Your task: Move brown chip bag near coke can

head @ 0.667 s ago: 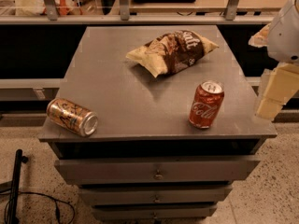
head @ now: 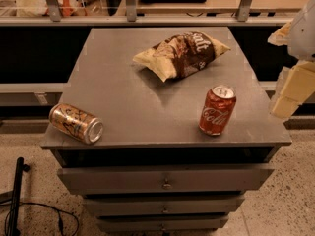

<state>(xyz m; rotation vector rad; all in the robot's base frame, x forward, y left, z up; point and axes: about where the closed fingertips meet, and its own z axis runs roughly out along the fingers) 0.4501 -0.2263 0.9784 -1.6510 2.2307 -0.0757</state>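
Note:
The brown chip bag [head: 181,54], crinkled dark brown and cream-yellow with white "Salt" lettering, lies on the far middle of the grey cabinet top [head: 123,97]. The red coke can [head: 217,110] stands upright near the front right, a short gap in front of and to the right of the bag. My gripper [head: 290,92], cream-coloured, hangs at the right edge of the view, just off the cabinet's right side, level with the coke can and touching nothing.
A gold/orange can [head: 76,123] lies on its side at the front left corner. The cabinet has drawers [head: 167,181] below. A counter rail [head: 147,19] runs behind. A black cable [head: 15,200] lies on the floor at the left.

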